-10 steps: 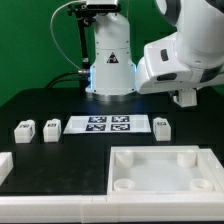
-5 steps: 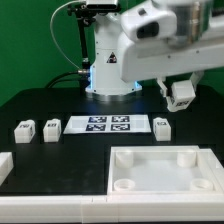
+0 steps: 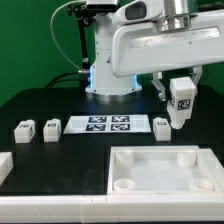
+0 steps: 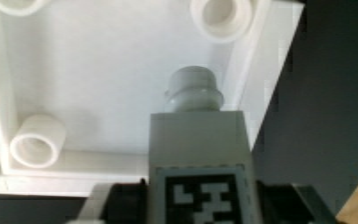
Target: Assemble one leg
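My gripper (image 3: pixel 181 108) is shut on one leg (image 3: pixel 181 100), a small white block with a black-and-white tag, and holds it in the air above the table at the exterior view's right. In the wrist view the leg (image 4: pixel 199 140) sticks out from between the fingers (image 4: pixel 123 203), its round peg end over the white panel (image 4: pixel 105 80). Three more legs lie on the black table: two at the left (image 3: pixel 24 128) (image 3: pixel 50 128) and one (image 3: pixel 162 126) just below the held one.
The marker board (image 3: pixel 110 124) lies between the loose legs. The large white square panel (image 3: pixel 160 170) with round corner sockets (image 4: pixel 37 140) lies at the front right. A white part (image 3: pixel 5 165) sits at the front left edge. The robot base (image 3: pixel 110 60) stands behind.
The wrist has swung round and gone up a little. The held leg now hangs with its tag facing the exterior camera. The loose legs have not moved.
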Controlling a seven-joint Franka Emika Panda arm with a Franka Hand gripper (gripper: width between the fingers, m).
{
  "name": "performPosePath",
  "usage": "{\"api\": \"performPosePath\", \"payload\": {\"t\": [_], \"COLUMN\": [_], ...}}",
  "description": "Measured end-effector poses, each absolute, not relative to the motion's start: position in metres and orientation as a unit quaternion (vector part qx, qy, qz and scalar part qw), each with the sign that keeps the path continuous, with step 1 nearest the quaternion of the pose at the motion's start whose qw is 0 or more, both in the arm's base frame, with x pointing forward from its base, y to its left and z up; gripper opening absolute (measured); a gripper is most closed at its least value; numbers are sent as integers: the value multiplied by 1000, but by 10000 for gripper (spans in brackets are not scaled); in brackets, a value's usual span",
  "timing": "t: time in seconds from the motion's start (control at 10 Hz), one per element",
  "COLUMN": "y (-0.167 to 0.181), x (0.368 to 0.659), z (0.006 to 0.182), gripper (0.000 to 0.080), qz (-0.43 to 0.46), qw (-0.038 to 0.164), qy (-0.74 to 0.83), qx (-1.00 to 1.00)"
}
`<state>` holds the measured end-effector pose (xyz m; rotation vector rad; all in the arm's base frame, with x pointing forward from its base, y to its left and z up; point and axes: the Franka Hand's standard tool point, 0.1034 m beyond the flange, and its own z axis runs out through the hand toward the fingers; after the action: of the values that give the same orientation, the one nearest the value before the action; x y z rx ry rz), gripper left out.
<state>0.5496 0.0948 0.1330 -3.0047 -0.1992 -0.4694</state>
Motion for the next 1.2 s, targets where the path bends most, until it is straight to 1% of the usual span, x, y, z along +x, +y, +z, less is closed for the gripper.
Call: {"api": "performPosePath", "payload": {"t": [0.1, 0.2, 0.4, 0.5, 0.9, 1.0, 1.1, 1.2], "y": [98, 98, 104, 103, 104, 105, 107, 107], "x": [573, 598, 639, 632, 630, 630, 636, 642], "z": [139, 141, 147, 143, 139, 129, 120, 117], "gripper": [290, 290, 290, 290, 290, 290, 290, 290], "qz": [-223, -268, -297, -293, -289, -285, -283, -285], "qw": [50, 51, 58, 57, 57, 58, 60, 61], "qy": [-63, -65, -59, -61, -61, -60, -59, -58], "qx": [-972, -960, -951, -953, -954, -955, -955, -955]}}
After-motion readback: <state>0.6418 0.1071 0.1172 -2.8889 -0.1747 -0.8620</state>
